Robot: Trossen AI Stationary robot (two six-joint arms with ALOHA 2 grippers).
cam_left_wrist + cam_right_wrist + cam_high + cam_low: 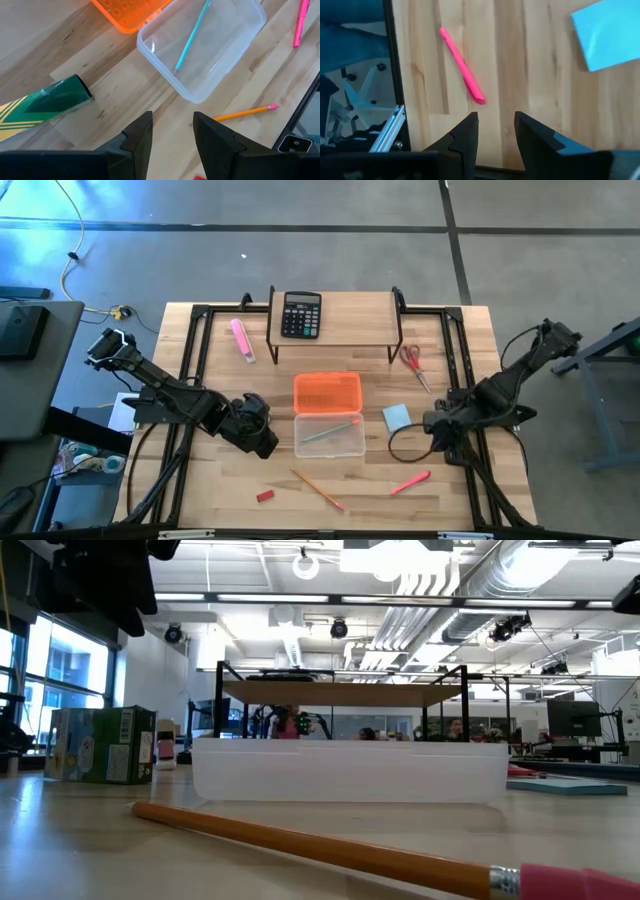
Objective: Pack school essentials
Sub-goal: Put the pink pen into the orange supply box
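A pencil [330, 431] lies in the open case [329, 434]; calculator [301, 314] on the shelf [350, 320] behind; notepad [396, 417] right.

Overhead, table-level and two wrist views

Red pen [462, 65] on wood, light-blue square notepad [610, 34], empty parted pincer [496, 131]

You're in a big open-plan lab or workshop, no question. Past the wooden table [90, 840], well beyond where your left gripper [172, 131] hangs over it, the low view shows exposed silver ducting [470, 580] and strip lights under a bare ceiling, tall windows [60, 680] off to one side, and desks with monitors [570, 720] far back. From above you've got polished concrete floor [330, 250] with seam lines and a loose cable [72, 255].
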